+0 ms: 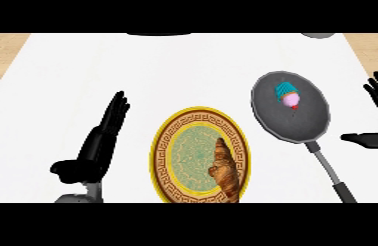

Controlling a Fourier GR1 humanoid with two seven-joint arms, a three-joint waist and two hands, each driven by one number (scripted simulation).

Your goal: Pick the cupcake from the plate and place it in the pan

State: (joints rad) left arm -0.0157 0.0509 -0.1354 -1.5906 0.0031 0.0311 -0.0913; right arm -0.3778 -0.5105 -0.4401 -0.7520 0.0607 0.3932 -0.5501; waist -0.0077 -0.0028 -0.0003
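- The white counter (148, 65) fills the view; wood-coloured strips show at its far left and far right corners, and two dark objects at the far edge are cut off and cannot be identified.
- The plate (164, 140), gold-rimmed with a key-pattern border and a pale green centre, sits near the middle; its near edge is cut off by the lower border of the view.
- The left hand (100, 145) stands left of the plate and apart from it, fingers straight, pressed together and pointing away from the robot, thumb out to the left. It holds nothing; only a little of the grey forearm shows beneath it.
- The dark grey pan (269, 120) lies right of the plate, just beside its rim, the handle running toward the lower right, where its end is cut off.
- A croissant (225, 170) lies on the right half of the plate, its long axis running roughly near to far.
- The right hand (363, 138) is mostly cut off at the right edge: straight fingertips show above, the thumb below, spread apart around nothing.
- The cupcake (287, 94) lies tipped on its side in the far half of the pan, teal wrapper toward the upper left, pink frosting toward the lower right. It is near the right hand but clear of it, and well apart from the left hand.
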